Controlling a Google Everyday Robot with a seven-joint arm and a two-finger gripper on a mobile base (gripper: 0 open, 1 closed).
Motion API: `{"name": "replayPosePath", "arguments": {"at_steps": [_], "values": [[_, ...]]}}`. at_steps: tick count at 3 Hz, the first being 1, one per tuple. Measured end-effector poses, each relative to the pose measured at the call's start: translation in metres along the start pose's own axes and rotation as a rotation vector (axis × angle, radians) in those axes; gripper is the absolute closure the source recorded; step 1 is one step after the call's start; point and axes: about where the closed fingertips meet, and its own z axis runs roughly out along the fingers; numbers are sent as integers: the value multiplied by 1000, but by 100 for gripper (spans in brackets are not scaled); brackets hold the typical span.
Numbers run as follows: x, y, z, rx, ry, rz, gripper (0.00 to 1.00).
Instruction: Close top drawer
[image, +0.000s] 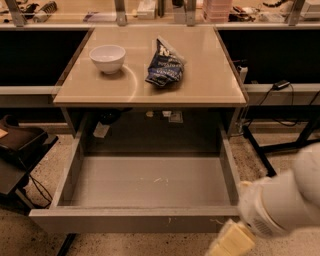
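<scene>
The top drawer (131, 220) is a wide gray metal drawer pulled far out from under the beige table (210, 75). Its deep boxy interior holds nothing, and small pale scuffs show on the front right of centre. My gripper (229, 243) is at the bottom right, in front of the drawer front's right end, at the tip of my bulky white arm (285, 200). I cannot tell whether it touches the drawer front.
A white bowl (107, 58) and a dark blue snack bag (165, 65) lie on the tabletop. A black chair (20, 150) stands at the left. Black table legs and cables (280, 140) are at the right. Cluttered shelves run along the back.
</scene>
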Motion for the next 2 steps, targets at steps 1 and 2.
{"name": "replayPosePath", "arguments": {"at_steps": [1, 2], "values": [[60, 49, 0, -22, -29, 109, 0], [79, 70, 9, -64, -52, 159, 0]]}}
